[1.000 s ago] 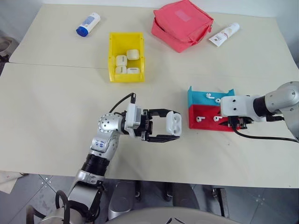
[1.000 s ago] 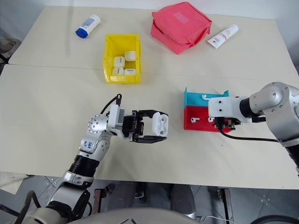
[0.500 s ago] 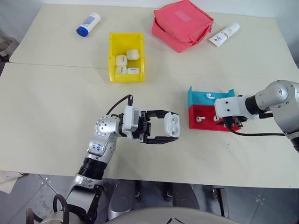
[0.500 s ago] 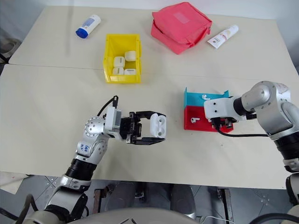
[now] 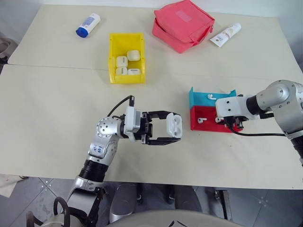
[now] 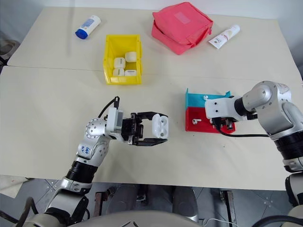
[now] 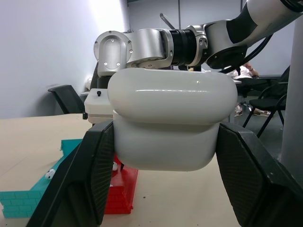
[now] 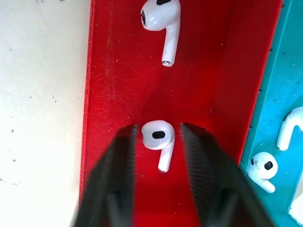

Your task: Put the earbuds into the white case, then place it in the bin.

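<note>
Left gripper (image 5: 176, 128) clenching white case (image 5: 174, 126) | right gripper (image 8: 156, 142) parted, straddling earbud (image 8: 158, 135)

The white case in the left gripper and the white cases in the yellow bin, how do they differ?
The white case is clamped between the left gripper's fingers above the table, while the cases in the bin lie loose on its floor. The held one stands open, its sockets showing; those in the bin look shut. It is single; they are several. All are small, glossy, white and rounded.
</note>
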Tool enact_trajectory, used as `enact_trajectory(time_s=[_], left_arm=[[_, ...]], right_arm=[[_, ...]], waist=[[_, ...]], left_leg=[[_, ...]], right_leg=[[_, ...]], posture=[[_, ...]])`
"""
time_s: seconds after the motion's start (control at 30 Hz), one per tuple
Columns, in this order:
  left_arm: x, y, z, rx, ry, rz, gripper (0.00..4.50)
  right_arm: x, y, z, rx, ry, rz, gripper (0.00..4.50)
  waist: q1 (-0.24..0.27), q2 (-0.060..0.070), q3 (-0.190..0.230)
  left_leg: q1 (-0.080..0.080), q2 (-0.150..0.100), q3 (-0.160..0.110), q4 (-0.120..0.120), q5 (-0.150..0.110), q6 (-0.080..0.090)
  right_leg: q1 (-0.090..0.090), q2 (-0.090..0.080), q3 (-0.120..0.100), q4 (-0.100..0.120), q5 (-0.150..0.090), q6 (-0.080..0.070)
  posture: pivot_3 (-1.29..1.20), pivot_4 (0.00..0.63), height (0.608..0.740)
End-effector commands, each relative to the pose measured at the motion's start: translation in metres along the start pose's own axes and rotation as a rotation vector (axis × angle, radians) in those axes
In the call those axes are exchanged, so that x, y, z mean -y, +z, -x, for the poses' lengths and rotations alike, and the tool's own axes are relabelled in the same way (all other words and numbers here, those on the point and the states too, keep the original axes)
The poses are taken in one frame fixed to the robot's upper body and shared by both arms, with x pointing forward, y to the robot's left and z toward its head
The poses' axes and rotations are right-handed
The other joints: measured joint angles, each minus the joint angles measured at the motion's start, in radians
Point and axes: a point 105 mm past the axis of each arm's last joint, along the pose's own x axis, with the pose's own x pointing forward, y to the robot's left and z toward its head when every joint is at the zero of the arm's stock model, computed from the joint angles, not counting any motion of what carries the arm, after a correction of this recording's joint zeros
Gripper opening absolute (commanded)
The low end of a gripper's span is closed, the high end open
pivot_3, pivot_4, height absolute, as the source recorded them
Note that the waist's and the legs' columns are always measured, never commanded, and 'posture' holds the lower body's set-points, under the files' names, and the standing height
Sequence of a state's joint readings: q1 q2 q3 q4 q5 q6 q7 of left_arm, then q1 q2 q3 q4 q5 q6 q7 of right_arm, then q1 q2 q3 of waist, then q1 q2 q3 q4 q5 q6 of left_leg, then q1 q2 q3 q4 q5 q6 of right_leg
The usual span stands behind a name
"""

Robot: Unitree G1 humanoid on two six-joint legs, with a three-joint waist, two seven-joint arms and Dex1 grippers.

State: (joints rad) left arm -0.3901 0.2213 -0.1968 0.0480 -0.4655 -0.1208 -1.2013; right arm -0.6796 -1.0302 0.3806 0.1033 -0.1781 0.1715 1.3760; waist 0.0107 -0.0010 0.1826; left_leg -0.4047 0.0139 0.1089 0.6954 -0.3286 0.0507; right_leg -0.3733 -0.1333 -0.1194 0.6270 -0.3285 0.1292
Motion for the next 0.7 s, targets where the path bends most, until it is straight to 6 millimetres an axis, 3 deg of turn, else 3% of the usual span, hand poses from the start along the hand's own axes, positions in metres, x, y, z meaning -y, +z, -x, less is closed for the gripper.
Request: enact_trajectory(time_s=[0.03, 0.27, 0.53, 0.7], left_arm=[[0.000, 0.008, -0.002, 0.011, -0.011, -0.035, 2.80], [-0.004, 0.007, -0.001, 0.003, -0.019, -0.036, 2.80], [-0.007, 0.007, 0.004, 0.025, -0.059, -0.022, 2.80], [-0.017, 0.013, 0.002, 0.099, -0.043, -0.002, 2.80]], right_arm=[[0.004, -0.003, 0.003, -0.010, -0.026, -0.002, 0.47], [0.013, 0.013, 0.018, 0.111, -0.103, -0.072, 0.47], [0.006, 0.078, 0.082, 0.683, -0.193, -0.258, 0.47], [-0.011, 0.112, 0.103, 1.008, -0.178, -0.318, 0.47]], waist=[[0.001, 0.000, 0.000], [0.001, 0.000, 0.000], [0.009, 0.000, 0.000], [0.013, 0.000, 0.000]], left_leg=[[0.000, 0.000, 0.000, 0.000, 0.000, 0.000], [0.000, 0.000, 0.000, 0.000, 0.000, 0.000], [-0.001, 0.000, -0.002, 0.000, 0.000, 0.000], [-0.001, -0.001, -0.005, 0.001, 0.000, 0.000]], right_leg=[[0.000, 0.000, 0.000, 0.000, 0.000, 0.000], [0.000, 0.000, 0.000, 0.000, 0.000, 0.000], [0.000, 0.000, -0.001, 0.000, 0.000, 0.000], [0.002, -0.001, -0.002, 0.000, 0.000, 0.000]], posture=[[0.00, 0.150, 0.740], [0.00, 0.150, 0.740], [0.00, 0.150, 0.740], [0.00, 0.150, 0.740]])
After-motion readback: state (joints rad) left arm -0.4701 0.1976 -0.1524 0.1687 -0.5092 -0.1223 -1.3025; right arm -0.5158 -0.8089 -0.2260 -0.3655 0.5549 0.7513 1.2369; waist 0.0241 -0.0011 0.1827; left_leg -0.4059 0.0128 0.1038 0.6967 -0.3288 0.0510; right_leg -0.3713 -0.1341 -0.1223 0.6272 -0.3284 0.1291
